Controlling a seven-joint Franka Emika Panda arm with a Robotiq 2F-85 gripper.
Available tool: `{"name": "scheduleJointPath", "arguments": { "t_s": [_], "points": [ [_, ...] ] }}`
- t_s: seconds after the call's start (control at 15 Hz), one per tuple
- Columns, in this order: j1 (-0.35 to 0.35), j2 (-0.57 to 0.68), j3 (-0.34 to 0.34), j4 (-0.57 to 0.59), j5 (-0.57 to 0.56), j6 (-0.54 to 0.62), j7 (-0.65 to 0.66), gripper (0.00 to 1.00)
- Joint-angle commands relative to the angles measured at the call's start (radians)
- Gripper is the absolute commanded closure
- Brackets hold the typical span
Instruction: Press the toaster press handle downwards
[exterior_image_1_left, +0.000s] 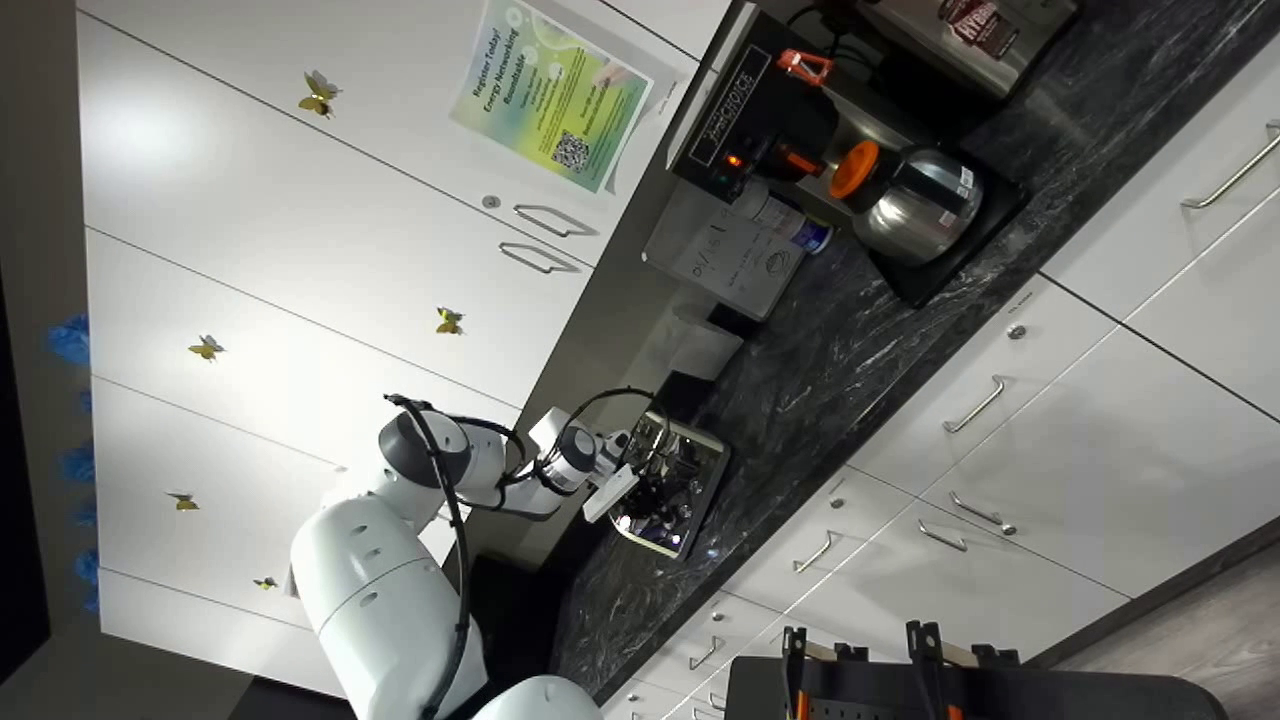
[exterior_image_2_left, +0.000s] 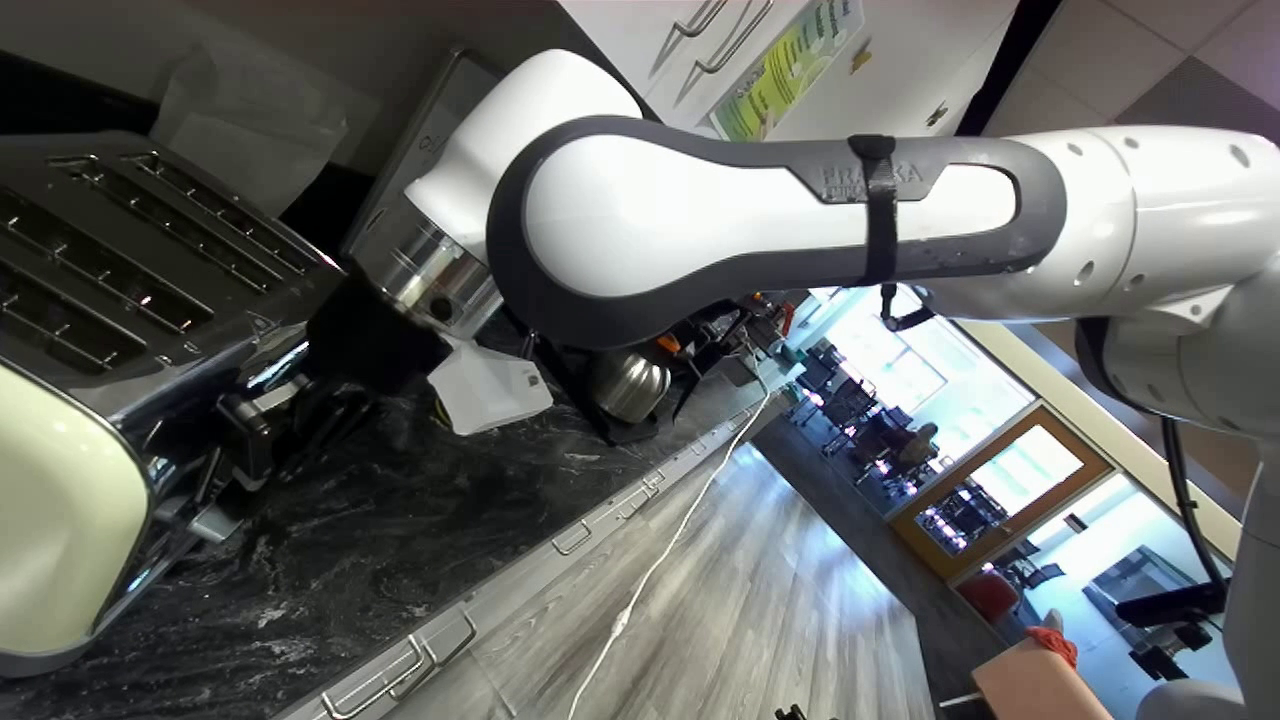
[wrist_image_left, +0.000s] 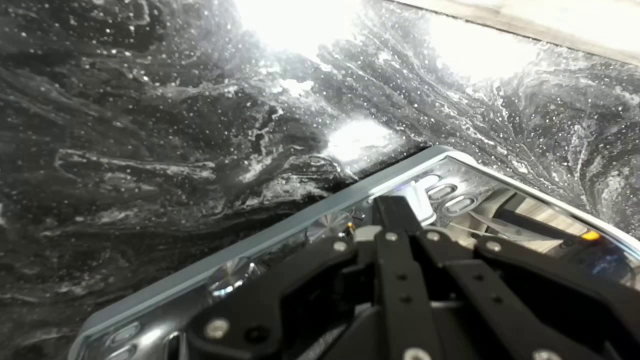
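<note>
Claw (wrist_image_left: 398, 215) beside toaster (exterior_image_2_left: 150, 250) (contact unclear).

I see the toaster (exterior_image_1_left: 698, 470) on the counter (exterior_image_1_left: 830, 345), just below mid-frame in an exterior view, with the arm (exterior_image_1_left: 390, 590) extending to it from the lower left. Toward the upper right sits the coffee maker (exterior_image_1_left: 770, 120), a pot (exterior_image_1_left: 925, 205) on its base; a board (exterior_image_1_left: 725, 265) stands between coffee maker and toaster. Wall cupboards (exterior_image_1_left: 330, 235) fill the upper left. In the wrist view the gripper (wrist_image_left: 402, 217) is before the toaster's face, lower right.
</note>
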Motion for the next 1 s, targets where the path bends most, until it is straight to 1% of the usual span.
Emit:
{"name": "scheduleJointPath", "arguments": {
  "t_s": [0.0,0.2,0.47,0.67,0.87,0.93],
  "points": [
    [0.002,0.087,-0.009,0.05,-0.003,0.086,-0.015,1.0],
    [0.007,0.101,-0.013,0.06,-0.011,0.075,-0.018,1.0],
    [0.01,0.133,-0.01,0.067,-0.01,0.106,-0.027,1.0],
    [0.016,0.131,-0.015,0.068,-0.016,0.109,-0.02,1.0],
    [0.029,0.025,-0.014,0.0,-0.018,0.141,0.025,1.0],
    [0.026,-0.037,-0.003,-0.048,-0.009,0.134,0.038,1.0]
  ]
}}
